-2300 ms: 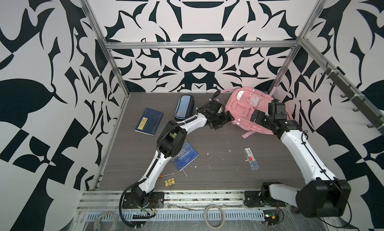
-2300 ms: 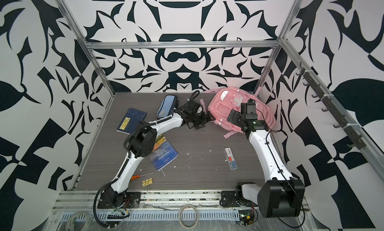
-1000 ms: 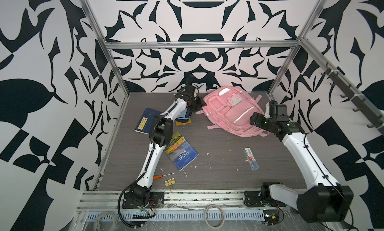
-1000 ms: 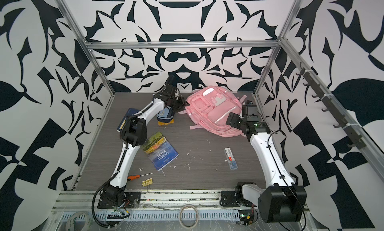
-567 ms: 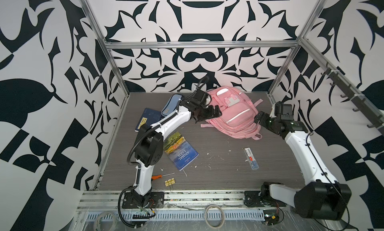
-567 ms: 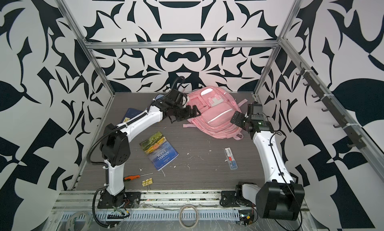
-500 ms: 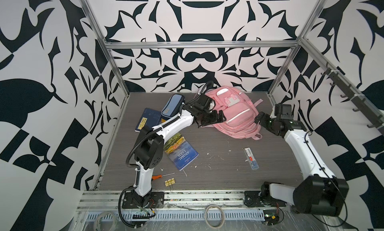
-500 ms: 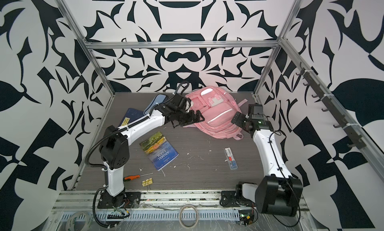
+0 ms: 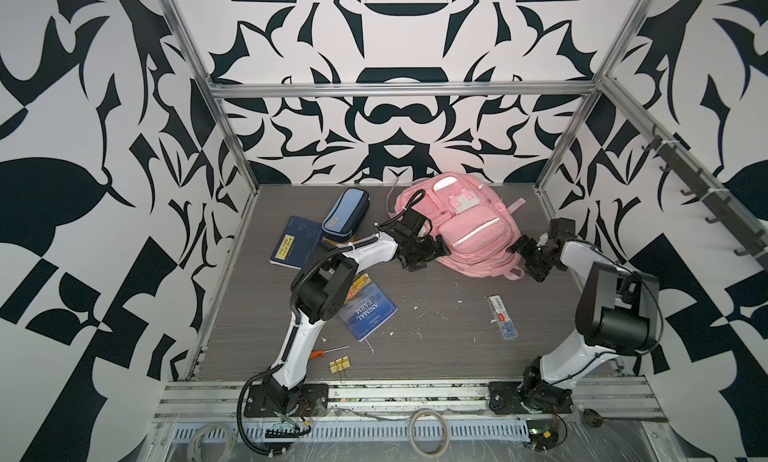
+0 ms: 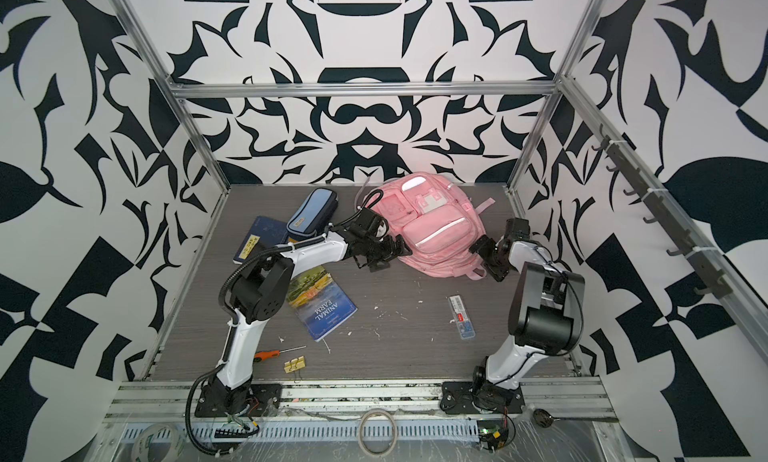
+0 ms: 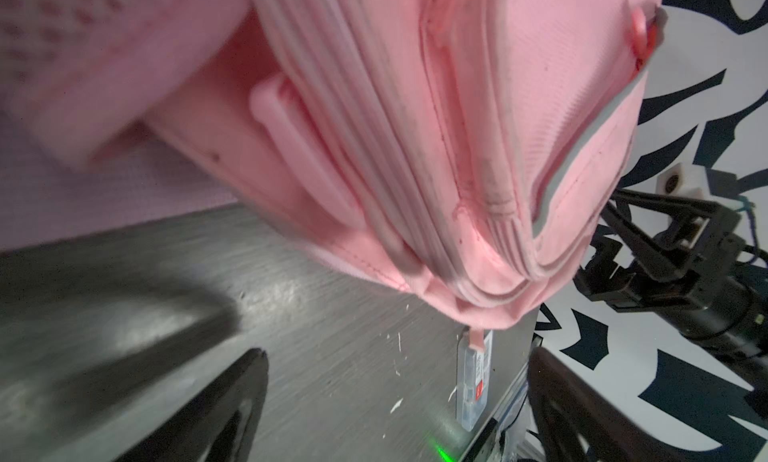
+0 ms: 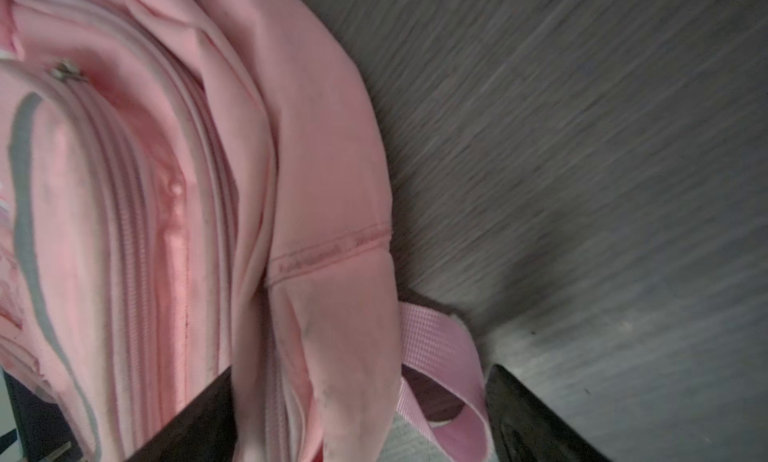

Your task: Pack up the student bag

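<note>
student bag point(image 9: 469, 231) lies flat, blue pencil case point(image 9: 345, 215) just beside | left gripper point(image 9: 430, 256) wide, empty, at bag's edge | right gripper point(image 9: 527, 261) wide, straddling bag's corner strap point(image 12: 440, 356) | risk: pinching only strap, soft bag sags

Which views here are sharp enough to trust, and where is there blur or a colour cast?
Both top views: sharp and evenly lit, the Animal Farm book title legible, a pink cast on the wall behind the student bag. Left wrist view: motion-smeared, bag mesh and table soft. Right wrist view: table grain streaked, bag seams soft.
</note>
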